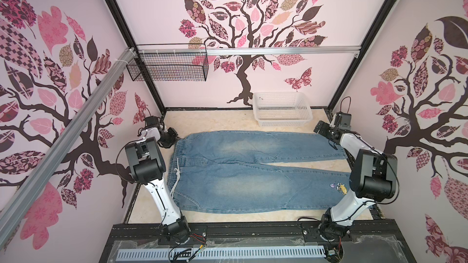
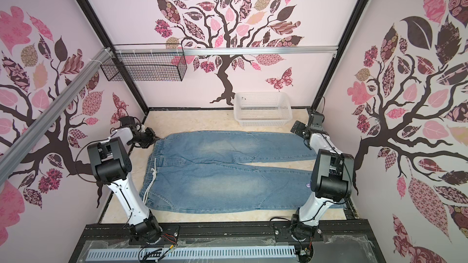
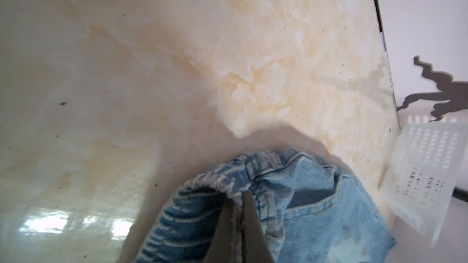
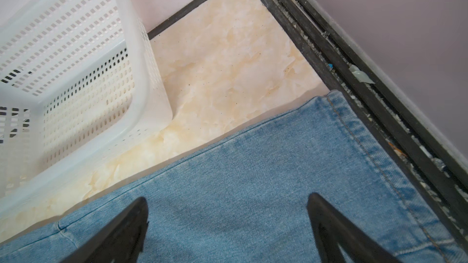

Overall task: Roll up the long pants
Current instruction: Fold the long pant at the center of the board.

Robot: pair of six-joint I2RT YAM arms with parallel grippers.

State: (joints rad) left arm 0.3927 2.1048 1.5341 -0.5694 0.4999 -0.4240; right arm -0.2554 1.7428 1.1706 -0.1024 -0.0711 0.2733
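Garment: the long pants [image 1: 240, 173] [image 2: 215, 173], light blue faded denim, lie flat on the cream marble-patterned worktop [image 1: 215, 120]. The elastic waistband is toward the left edge and both legs run toward the right edge. A white drawstring [image 1: 177, 173] trails from the waist.

Markings: a small coloured emblem [image 1: 339, 187] sits on the near leg close to its hem. It is too small to read.

Containers: a white basket [image 1: 282, 120] [image 2: 263, 122] of perforated plastic stands at the far edge of the worktop, right of the middle and just beyond the far leg. Only its own perforated floor and walls show inside [image 4: 141, 46]. A black wire basket [image 1: 167, 72] [image 2: 144, 72] hangs from the rail at the far left corner, and the wall shows through its mesh.

Left gripper [image 3: 239, 196] [image 1: 176, 139]: the jaws are closed together, pinching the gathered waistband of the pants [image 3: 291, 211] at its far corner, near the left edge of the worktop [image 3: 177, 72].

Right gripper [image 4: 228, 202]: the jaws are spread wide, holding nothing, over the far leg [image 4: 253, 173] close to its hem, which reaches the right edge. I cannot tell whether the fingertips touch the cloth.
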